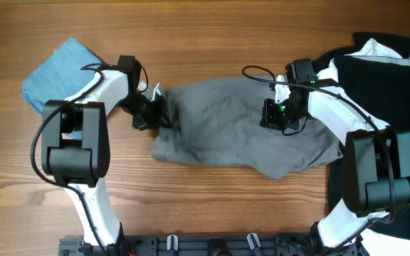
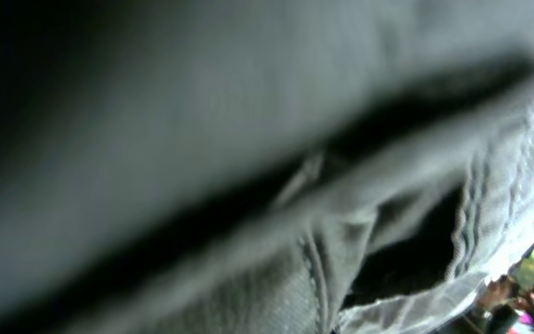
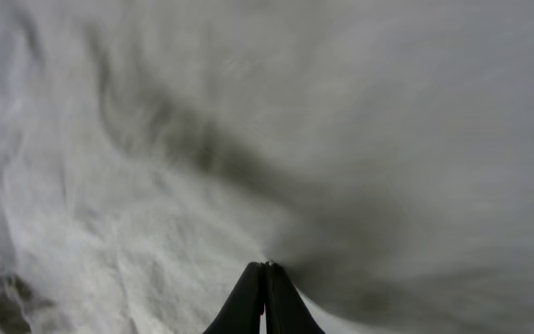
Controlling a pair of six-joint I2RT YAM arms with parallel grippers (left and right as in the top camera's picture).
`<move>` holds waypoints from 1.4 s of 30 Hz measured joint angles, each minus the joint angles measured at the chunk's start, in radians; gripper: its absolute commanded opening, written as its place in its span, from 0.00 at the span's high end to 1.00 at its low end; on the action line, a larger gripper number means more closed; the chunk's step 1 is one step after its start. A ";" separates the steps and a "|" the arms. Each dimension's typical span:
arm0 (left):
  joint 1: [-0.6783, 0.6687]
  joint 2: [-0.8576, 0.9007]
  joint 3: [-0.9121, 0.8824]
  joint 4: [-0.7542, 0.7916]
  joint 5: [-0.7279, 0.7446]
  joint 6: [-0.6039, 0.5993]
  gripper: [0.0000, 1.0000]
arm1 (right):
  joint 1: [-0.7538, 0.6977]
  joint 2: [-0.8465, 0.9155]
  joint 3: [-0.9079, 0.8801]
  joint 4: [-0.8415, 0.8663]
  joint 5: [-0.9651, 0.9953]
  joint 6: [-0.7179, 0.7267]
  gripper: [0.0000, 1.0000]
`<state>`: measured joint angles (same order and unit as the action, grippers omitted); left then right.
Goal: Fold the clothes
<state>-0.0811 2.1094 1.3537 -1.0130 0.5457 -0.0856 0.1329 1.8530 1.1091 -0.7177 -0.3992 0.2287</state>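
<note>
The grey garment lies crumpled mid-table. The right gripper has its fingers pressed together, seemingly pinching a pucker of the fabric. The left gripper sits at the garment's left edge (its wrist view is blurred); whether its fingers grip cannot be told.

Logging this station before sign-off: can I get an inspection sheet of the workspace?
Surface: wooden table.
Job's things: gray garment spread mid-table; blue cloth folded, far left; dark pile at right.
Clutter: nothing seen.
Grippers: left gripper at garment's left edge, state unclear; right gripper shut on the garment.
Cables: black cable loops over the right arm.
Surroundings: black rail along near edge.
</note>
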 measured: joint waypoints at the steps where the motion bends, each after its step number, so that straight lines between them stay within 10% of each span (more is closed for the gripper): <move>1: 0.008 -0.001 0.009 -0.040 -0.021 -0.005 0.96 | 0.000 -0.002 0.000 -0.010 0.000 0.000 0.96; 14: 0.134 -0.283 0.476 -0.513 -0.356 -0.094 0.96 | 0.000 -0.252 0.021 -0.071 0.000 0.001 0.96; 36: -0.308 -0.222 0.538 -0.331 -0.444 -0.367 0.96 | 0.000 -0.254 0.022 -0.061 0.043 0.009 0.95; 42: -0.447 -0.146 0.538 -0.314 -0.549 -0.433 0.78 | 0.000 -0.254 0.022 -0.067 0.098 0.043 0.95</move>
<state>-0.5278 1.9629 1.8915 -1.3270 -0.0032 -0.5190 0.1329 1.5986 1.1313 -0.7845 -0.3012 0.2718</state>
